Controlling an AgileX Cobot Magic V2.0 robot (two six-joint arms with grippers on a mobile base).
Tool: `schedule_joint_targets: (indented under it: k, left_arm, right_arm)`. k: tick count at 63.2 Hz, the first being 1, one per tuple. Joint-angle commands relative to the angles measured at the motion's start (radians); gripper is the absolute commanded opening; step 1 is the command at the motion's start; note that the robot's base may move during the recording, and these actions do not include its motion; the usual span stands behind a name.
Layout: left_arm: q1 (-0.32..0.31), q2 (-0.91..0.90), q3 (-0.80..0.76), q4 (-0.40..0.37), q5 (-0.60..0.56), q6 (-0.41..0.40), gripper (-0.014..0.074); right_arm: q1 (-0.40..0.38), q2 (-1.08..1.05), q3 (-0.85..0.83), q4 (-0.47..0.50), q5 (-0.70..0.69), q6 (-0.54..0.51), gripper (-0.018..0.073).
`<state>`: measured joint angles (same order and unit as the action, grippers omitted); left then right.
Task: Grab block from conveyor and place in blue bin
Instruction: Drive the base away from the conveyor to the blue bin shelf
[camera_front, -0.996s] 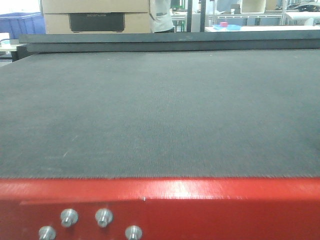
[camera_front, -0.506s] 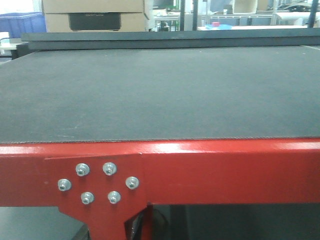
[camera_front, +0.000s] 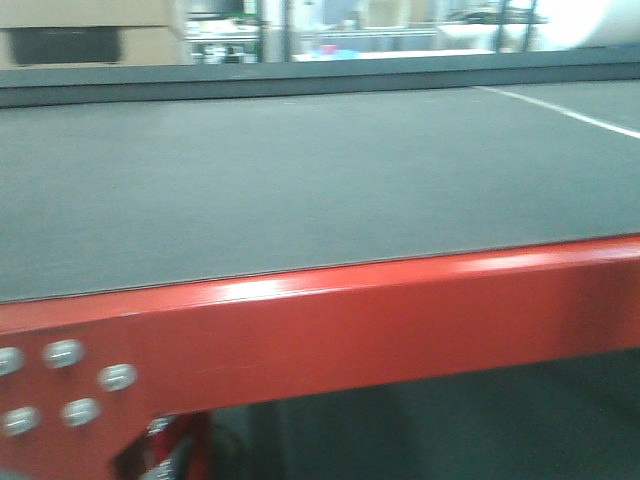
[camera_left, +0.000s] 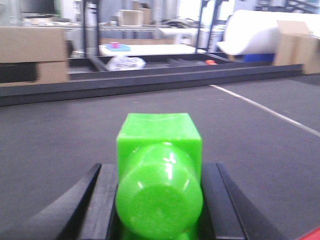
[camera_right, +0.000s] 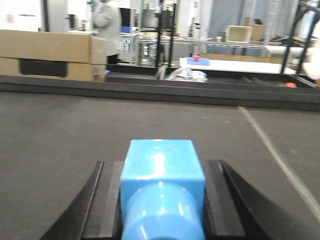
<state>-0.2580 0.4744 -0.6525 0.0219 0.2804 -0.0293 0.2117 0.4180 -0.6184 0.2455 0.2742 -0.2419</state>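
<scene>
Conveyor (camera_front: 300, 190) spans view left-right; white line (camera_front: 560, 112) crosses far right.

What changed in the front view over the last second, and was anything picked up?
The view shifted, not the scene: the conveyor now slopes, its red frame climbed from the bottom edge, the bolts slid to the left edge, and a white line appeared on the right. Nothing was grasped or released. The conveyor's surface stayed bare.
</scene>
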Motion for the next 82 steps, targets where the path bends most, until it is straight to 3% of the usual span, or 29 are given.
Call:
schedule_joint_targets:
  k: [1,82]
  left_arm:
    - [0.003,-0.002,-0.001,0.0,-0.021,-0.009,-0.0111]
    - [0.003,-0.002,-0.001,0.0,-0.023,-0.009,-0.0111]
  right_arm:
    - [0.002,-0.006,0.002,0.004,-0.021,-0.005,-0.0162]
    - [0.002,-0.006,0.002,0.004,-0.021,-0.005,-0.0162]
